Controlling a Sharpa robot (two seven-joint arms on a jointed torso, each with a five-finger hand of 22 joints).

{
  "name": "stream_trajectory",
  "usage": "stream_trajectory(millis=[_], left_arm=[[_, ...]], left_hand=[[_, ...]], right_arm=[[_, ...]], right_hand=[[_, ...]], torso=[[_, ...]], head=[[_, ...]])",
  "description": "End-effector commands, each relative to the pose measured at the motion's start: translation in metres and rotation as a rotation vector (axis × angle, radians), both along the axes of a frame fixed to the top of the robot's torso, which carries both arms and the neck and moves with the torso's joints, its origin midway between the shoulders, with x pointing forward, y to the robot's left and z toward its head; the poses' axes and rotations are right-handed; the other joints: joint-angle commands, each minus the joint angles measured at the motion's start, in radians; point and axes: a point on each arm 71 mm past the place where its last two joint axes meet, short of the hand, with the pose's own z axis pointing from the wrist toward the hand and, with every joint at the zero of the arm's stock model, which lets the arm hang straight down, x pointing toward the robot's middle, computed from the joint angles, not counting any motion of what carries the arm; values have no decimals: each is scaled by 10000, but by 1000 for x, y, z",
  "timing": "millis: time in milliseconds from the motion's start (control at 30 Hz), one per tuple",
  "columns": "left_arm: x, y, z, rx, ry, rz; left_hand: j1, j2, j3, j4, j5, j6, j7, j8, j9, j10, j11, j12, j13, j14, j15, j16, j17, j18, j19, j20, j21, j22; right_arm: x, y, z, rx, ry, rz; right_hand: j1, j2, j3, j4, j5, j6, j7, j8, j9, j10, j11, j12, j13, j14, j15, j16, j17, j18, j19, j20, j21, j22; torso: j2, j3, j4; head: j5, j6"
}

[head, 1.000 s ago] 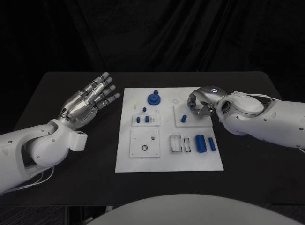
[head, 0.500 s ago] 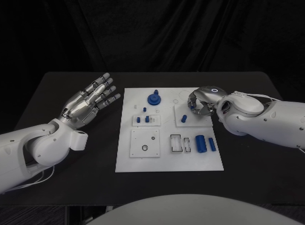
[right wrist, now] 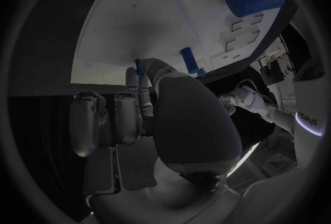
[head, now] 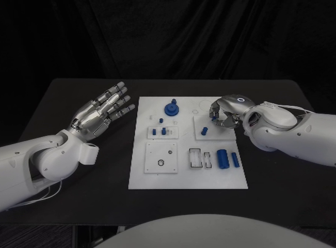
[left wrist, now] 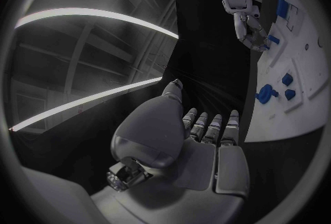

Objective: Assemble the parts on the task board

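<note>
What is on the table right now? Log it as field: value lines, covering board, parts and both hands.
board: white task board mid-table
parts: blue gear-like piece at far edge; two blue cylinders lying near right edge; small blue pegs left of centre
left hand: left hand beside the board, fingers spread, holding nothing
right hand: right hand curled over the board's far right plate, fingertips at a small blue peg; grip unclear
</note>
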Motion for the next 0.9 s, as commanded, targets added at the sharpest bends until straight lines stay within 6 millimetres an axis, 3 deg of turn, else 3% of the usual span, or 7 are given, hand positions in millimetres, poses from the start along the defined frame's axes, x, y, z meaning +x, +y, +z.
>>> stream_trajectory(millis=[33,100,367,533,900], left_arm=[[-1,-1,0,-106,50,-102],[0,-1,0,-85,54,-83],[1,-1,-1,-12,30,29],[2,-3,-1,-14,46,-19],[0,-3,-1,-32,49,1]], left_hand=[[59,41,-15,-66,54,1,67,28,10,6,45,60,8,5,68,-4,-9,-34,-1,40,49,-10],[73,38,-1,-119,61,52,119,44,19,7,51,79,11,-16,57,-20,-15,-25,-8,47,44,-33],[-7,37,32,-371,114,125,208,70,26,-2,160,194,19,-242,-340,-199,-75,136,-196,-112,-62,-363],[-12,46,37,-381,125,115,209,68,24,-4,172,195,19,-245,-349,-201,-76,142,-205,-125,-67,-374],[25,106,117,-483,120,100,246,64,21,-21,220,211,19,-257,-336,-205,-77,148,-237,-132,-79,-422]], right_arm=[[0,3,10,186,-334,97],[0,5,16,191,-379,139],[-9,19,40,205,-312,524],[-23,41,45,311,-76,1222],[-59,93,33,169,592,3155]], right_hand=[[-33,58,21,-41,-62,40,14,-49,275,34,12,-73,-37,246,-68,72,73,-106,362,-61,99,2168],[-37,51,22,-41,-80,9,22,-81,268,32,19,-111,-55,259,-62,91,98,-109,368,-60,110,2171],[-24,22,32,-64,-176,-69,40,-180,241,51,39,-211,-104,278,-47,115,126,-111,374,-48,119,2173],[58,8,65,-130,-289,-74,52,-238,223,96,45,-280,-141,276,-40,111,120,-111,375,-40,123,2173],[137,29,155,-175,-478,-86,94,-507,65,225,87,-616,-374,346,-10,216,256,-141,442,-17,251,2212]], torso=[[11,2,12],[15,-1,16],[14,-5,21],[15,-8,8],[14,-5,4]], head=[[24,-1],[34,-1],[84,-1],[139,-1],[477,-1]])
